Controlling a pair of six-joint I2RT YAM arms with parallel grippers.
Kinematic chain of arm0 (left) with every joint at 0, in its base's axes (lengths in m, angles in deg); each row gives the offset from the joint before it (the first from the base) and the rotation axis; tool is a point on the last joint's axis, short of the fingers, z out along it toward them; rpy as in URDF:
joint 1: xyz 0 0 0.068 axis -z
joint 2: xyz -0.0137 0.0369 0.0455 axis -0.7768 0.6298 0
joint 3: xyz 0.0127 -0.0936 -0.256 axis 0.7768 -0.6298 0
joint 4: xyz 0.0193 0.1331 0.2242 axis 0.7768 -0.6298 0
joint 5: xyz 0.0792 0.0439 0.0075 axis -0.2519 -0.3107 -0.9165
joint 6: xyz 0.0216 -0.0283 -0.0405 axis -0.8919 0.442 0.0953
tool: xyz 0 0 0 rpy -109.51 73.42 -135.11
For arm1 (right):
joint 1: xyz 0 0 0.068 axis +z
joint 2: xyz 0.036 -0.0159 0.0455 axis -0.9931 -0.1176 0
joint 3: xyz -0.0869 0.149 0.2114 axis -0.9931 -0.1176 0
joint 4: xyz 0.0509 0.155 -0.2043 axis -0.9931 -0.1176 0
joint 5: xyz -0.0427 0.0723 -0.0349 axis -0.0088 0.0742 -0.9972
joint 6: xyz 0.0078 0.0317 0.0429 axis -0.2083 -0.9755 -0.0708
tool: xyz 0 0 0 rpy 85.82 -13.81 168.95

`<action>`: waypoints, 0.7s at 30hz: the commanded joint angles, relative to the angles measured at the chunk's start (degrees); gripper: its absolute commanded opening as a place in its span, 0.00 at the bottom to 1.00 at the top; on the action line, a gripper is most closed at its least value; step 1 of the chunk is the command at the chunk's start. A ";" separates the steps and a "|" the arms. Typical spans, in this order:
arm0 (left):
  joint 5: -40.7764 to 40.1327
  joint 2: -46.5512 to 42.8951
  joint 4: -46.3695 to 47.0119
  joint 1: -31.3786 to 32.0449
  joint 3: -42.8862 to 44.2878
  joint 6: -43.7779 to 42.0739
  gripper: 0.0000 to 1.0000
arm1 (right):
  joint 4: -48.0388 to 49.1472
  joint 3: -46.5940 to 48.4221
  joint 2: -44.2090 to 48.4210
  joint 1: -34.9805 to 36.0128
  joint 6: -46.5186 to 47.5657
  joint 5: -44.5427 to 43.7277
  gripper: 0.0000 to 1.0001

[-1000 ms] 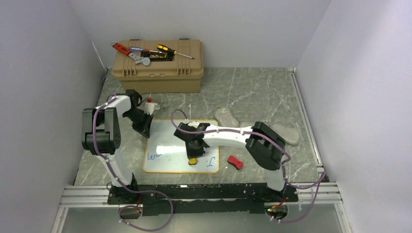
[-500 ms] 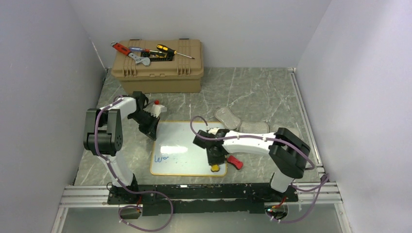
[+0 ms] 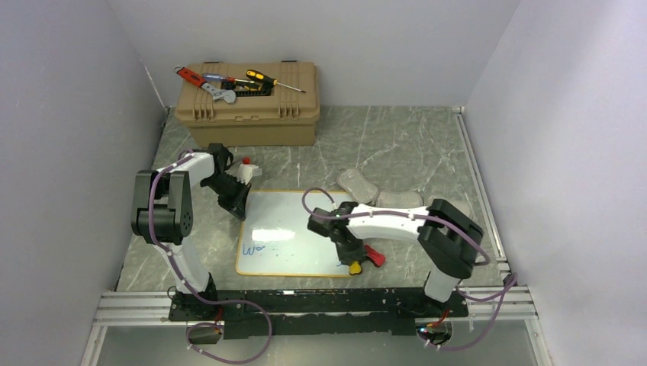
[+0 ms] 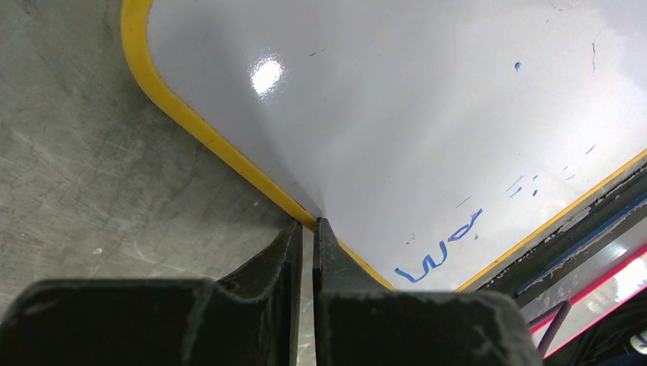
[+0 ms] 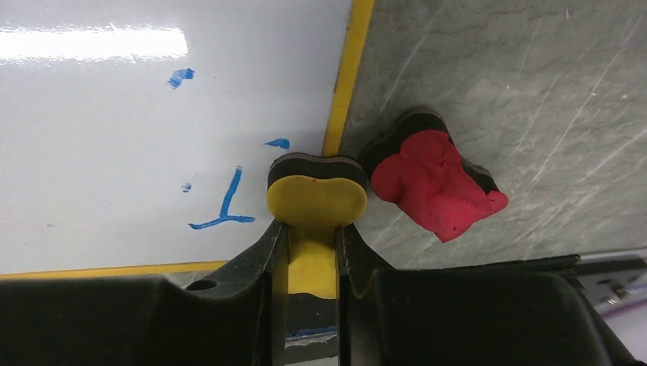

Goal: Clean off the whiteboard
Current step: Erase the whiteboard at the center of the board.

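One whiteboard (image 3: 286, 229) lies flat on the surface (image 3: 412, 145) between the two arms. Left pincer (image 4: 307, 227): fingers nearly together, tips at the board's far-left frame edge. Right pincer (image 5: 311, 229): clamped on one yellow eraser (image 5: 317, 200) at the near-right edge. One red eraser (image 5: 431, 183) sits just beside it, off the board. Two patches of blue writing show.

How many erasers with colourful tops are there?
2. The yellow-topped foam eraser is pinched in the right tool at the white whiteboard's edge; the red-topped foam eraser lies on the grey table beside it. More might be hidden.
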 commanded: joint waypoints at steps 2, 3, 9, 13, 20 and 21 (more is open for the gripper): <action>-3.08 4.26 4.26 1.17 -2.56 -2.34 0.00 | 7.83 7.06 -10.99 2.24 1.63 2.13 0.00; -2.93 4.16 4.10 1.17 -2.47 -2.42 0.00 | 8.87 8.76 -12.26 2.55 2.19 2.81 0.00; -3.00 3.85 4.09 1.17 -2.50 -2.36 0.00 | 12.78 15.23 -17.68 3.65 3.51 4.22 0.00; -2.86 3.57 4.16 1.12 -2.63 -2.44 0.00 | 15.31 7.27 -11.87 1.84 1.64 1.89 0.00; -2.61 3.64 4.49 1.08 -2.64 -2.45 0.00 | 15.71 -7.07 -1.10 -1.35 -0.10 -4.05 0.00; -2.61 3.71 4.51 1.08 -2.64 -2.41 0.00 | 15.08 -7.04 -1.71 -1.36 -0.07 -4.50 0.00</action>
